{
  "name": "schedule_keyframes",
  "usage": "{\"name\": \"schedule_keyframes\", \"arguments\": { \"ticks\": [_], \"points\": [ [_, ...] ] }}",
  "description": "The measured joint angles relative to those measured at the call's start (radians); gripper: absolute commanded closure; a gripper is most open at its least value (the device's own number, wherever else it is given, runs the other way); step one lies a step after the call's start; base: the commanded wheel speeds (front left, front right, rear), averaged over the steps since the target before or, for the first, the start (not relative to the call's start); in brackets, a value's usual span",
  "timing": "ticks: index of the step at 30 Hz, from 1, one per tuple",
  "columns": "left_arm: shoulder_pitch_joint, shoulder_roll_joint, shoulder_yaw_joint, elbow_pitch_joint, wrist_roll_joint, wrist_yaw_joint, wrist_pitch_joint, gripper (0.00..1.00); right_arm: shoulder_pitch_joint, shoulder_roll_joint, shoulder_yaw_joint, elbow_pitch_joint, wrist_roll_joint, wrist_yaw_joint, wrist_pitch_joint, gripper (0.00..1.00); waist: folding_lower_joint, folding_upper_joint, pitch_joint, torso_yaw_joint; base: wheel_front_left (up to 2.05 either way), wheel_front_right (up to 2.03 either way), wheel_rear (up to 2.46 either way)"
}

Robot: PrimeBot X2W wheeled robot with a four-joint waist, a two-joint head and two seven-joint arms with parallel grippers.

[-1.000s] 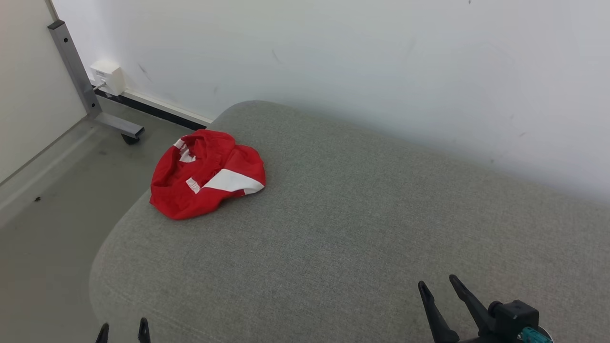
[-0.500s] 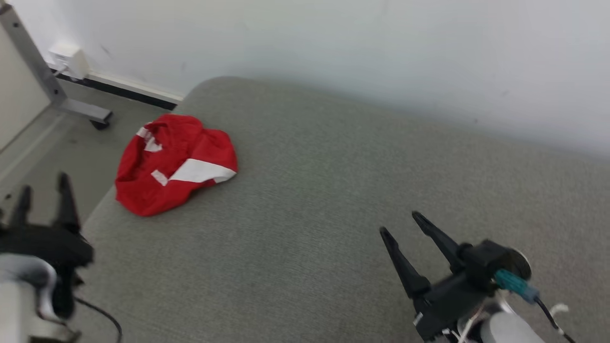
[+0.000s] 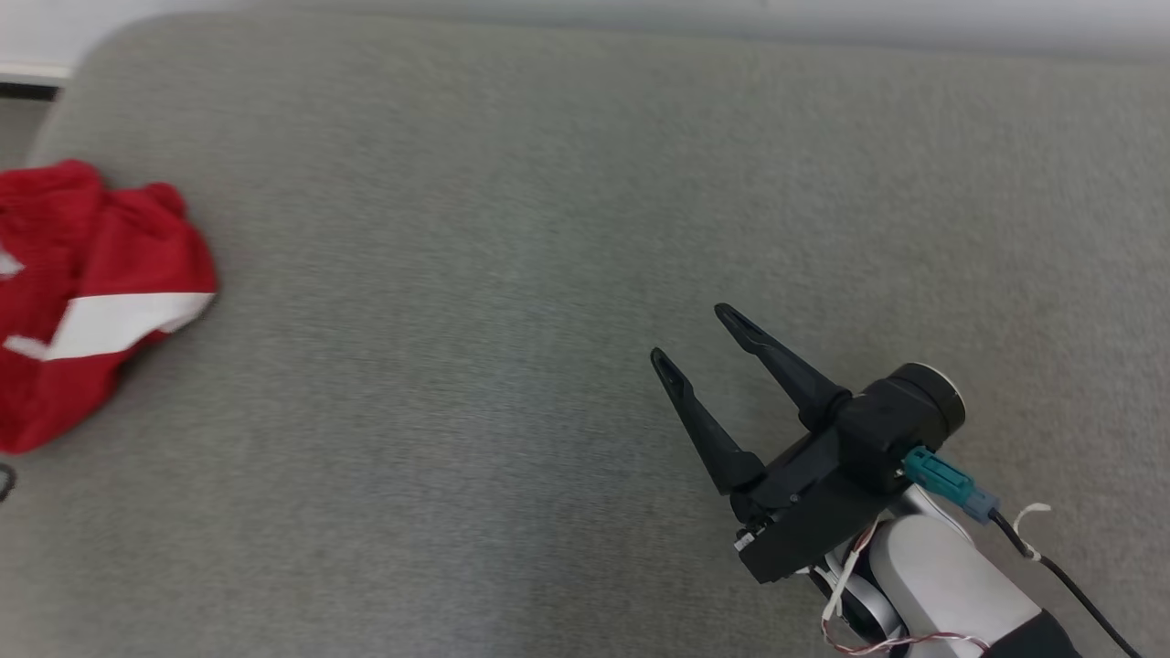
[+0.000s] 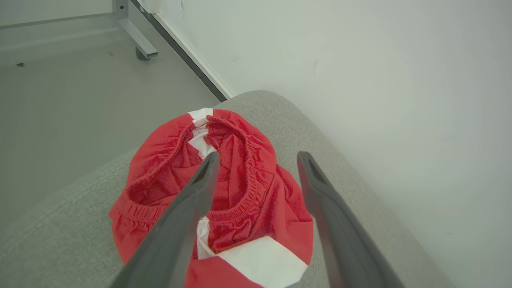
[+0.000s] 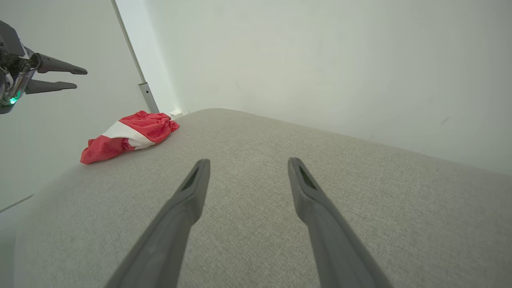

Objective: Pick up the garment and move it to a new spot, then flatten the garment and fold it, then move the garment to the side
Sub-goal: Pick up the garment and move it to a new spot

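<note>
Hovering with left gripper (image 4: 259,155) spread wide above crumpled red-and-white shorts (image 4: 160,168) at left corner of grey cushion (image 3: 457,274), near edge. Holding right gripper (image 3: 689,333) equally wide over bare fabric. Risks: pinching one loose layer only; shoving bundle off onto floor (image 4: 60,80).

All three cameras share the garment (image 4: 248,180) on the cushion (image 3: 548,228): head from above, left wrist close, right wrist low and far.

Cushion: we see a grey woven cushion (image 3: 585,183), rounded at its corner.
Wall: our white wall (image 4: 360,80) carries faint scuffs.
Floor: grey floor (image 4: 60,88), dark baseboard (image 4: 186,60), metal frame leg (image 4: 134,34).
</note>
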Motion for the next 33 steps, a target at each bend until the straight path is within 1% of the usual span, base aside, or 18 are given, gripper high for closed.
{"name": "schedule_keyframes", "arguments": {
  "ticks": [4,8,11,15,18,19,20,23,28,29,33],
  "points": [
    [-0.031,0.033,0.026,0.004,-0.030,0.042,0.052,0.00,-0.024,0.008,0.012,0.010,-0.001,0.000,-0.019,0.00,-0.0001,0.0000,0.078,-0.068,0.00,0.00,0.00],
    [-0.029,0.039,0.017,0.014,-0.029,0.088,0.122,0.00,-0.032,0.012,0.017,0.028,-0.001,0.000,-0.036,0.00,0.0000,0.0001,0.141,-0.134,0.00,0.00,0.00],
    [-0.023,0.048,0.026,0.024,-0.030,0.144,0.160,0.00,-0.034,0.016,0.018,0.039,0.001,0.000,-0.048,0.00,-0.0001,0.0000,0.176,-0.177,0.00,0.00,0.00],
    [0.005,0.066,0.024,0.020,-0.012,0.202,0.177,0.00,-0.041,0.017,0.019,0.050,0.003,0.000,-0.055,0.00,-0.0002,0.0000,0.210,-0.224,0.00,0.00,0.00],
    [0.019,0.092,0.003,0.013,0.025,0.225,0.196,0.00,-0.049,0.016,0.017,0.056,0.004,0.000,-0.059,0.00,-0.0005,-0.0003,0.226,-0.247,0.00,0.00,0.00],
    [0.031,0.099,-0.008,0.005,0.039,0.225,0.196,0.77,-0.049,0.016,0.016,0.059,0.004,0.000,-0.061,0.00,-0.0005,-0.0003,0.229,-0.253,0.00,0.00,0.00],
    [0.036,0.102,-0.008,0.002,0.041,0.224,0.193,1.00,-0.049,0.017,0.017,0.063,0.004,0.000,-0.061,0.00,-0.0004,-0.0003,0.229,-0.256,0.00,0.00,0.00],
    [0.057,0.109,-0.005,-0.005,0.035,0.206,0.196,1.00,-0.048,0.019,0.020,0.072,0.008,0.000,-0.063,0.00,-0.0005,-0.0003,0.218,-0.259,0.00,0.00,0.00],
    [0.075,0.101,-0.017,-0.026,0.033,0.168,0.183,1.00,-0.033,0.026,0.026,0.102,0.022,0.000,-0.078,0.00,-0.0003,-0.0002,0.174,-0.255,0.00,0.00,0.00],
    [0.075,0.101,-0.017,-0.026,0.033,0.168,0.183,1.00,-0.033,0.026,0.026,0.102,0.022,0.000,-0.078,0.00,-0.0003,-0.0002,0.174,-0.255,0.00,0.00,0.00],
    [0.086,0.115,-0.033,-0.054,0.036,0.132,0.173,1.00,-0.010,0.037,0.028,0.131,0.041,0.000,-0.089,0.00,-0.0004,-0.0003,0.114,-0.245,0.00,0.00,0.00]
  ]
}}
